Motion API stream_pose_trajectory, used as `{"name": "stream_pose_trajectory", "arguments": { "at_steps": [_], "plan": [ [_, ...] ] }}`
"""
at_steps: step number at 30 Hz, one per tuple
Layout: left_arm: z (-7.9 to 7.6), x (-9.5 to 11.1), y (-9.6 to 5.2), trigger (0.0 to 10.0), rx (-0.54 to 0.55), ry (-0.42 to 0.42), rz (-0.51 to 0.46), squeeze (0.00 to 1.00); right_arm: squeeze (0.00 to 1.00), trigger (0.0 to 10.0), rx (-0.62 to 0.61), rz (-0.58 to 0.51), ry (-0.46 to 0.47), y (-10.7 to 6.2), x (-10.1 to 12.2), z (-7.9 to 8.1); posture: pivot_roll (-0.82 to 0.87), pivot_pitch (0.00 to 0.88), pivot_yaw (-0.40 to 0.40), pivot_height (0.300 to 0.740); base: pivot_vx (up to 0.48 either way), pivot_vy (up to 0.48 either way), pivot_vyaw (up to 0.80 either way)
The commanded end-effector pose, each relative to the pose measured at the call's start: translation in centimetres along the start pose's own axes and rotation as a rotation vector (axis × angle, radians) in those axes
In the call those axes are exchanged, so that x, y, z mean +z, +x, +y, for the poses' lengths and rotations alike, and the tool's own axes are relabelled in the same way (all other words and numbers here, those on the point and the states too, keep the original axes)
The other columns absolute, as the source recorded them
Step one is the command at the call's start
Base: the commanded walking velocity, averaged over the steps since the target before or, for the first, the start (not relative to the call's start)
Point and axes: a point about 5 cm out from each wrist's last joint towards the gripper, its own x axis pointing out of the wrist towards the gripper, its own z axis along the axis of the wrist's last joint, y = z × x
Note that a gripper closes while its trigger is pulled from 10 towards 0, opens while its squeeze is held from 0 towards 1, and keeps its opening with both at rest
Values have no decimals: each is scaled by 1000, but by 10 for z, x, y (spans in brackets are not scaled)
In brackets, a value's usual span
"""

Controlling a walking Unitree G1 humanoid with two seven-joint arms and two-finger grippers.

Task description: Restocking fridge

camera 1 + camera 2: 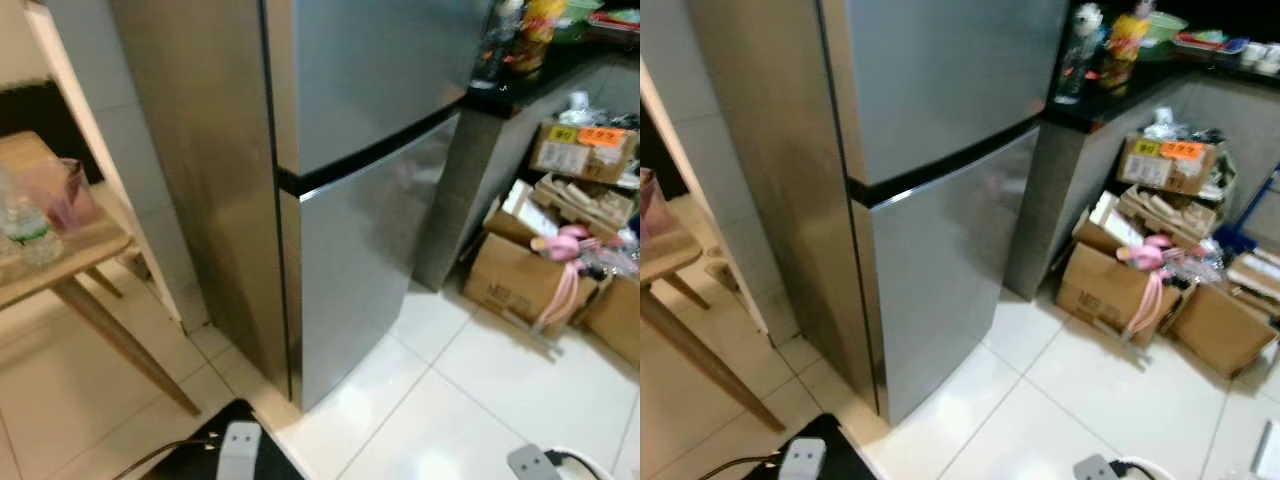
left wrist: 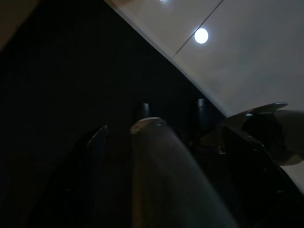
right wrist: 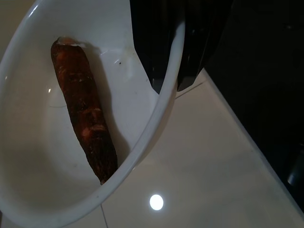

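Observation:
The tall steel fridge (image 1: pixel 350 170) stands straight ahead with both its upper and lower doors closed. Low at my right, my right gripper (image 3: pixel 176 71) is shut on the rim of a white bowl (image 3: pixel 33 156); one black finger is inside the rim and one outside. A long brown root (image 3: pixel 85 114) lies in the bowl. My left gripper (image 2: pixel 164 129) hangs low in the dark, open and empty, with a long pale rounded object (image 2: pixel 166 185) in view between its fingers (image 2: pixel 97 142). The bowl's rim (image 1: pixel 585 458) peeks in at the bottom of the left eye view.
A wooden table (image 1: pixel 70 255) at the left carries a water bottle (image 1: pixel 28 230) and a pink cup (image 1: pixel 62 190). Cardboard boxes (image 1: pixel 520 280) with clutter are piled on the floor to the right, under a dark counter (image 1: pixel 520 85) holding bottles. White tiled floor (image 1: pixel 440 400) lies before the fridge.

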Motion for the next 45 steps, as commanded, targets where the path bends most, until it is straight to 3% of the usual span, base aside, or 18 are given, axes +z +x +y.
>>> {"name": "stream_pose_trajectory", "arguments": {
  "at_steps": [1, 23, 29, 34, 45],
  "plan": [
    [2, -1, 0, 10000, 13, 2, 0, 0, 0, 10000, 3, -4, 10, 0, 1, 1, -53, 0, -54, 740, 0, 0, 688],
    [3, -6, -1, 10000, 13, 5, 16, 0, 0, 10000, -1, 15, -1, 0, -5, 4, -55, 0, -52, 740, 0, 0, 690],
    [2, -6, -1, 10000, -4, 21, 19, 0, 0, 10000, -16, 14, 8, 0, -6, 3, -57, 0, -51, 740, 0, -160, 0],
    [2, -5, -1, 10000, 1, -13, 9, 0, 0, 10000, -13, 9, 7, 0, -4, 3, -57, 0, -54, 740, 0, -474, 0],
    [3, -5, -1, 10000, 9, -14, 9, 0, 0, 10000, -6, 0, 11, 0, -2, 4, -60, 0, -51, 740, 0, 0, 0]
  ]
}}
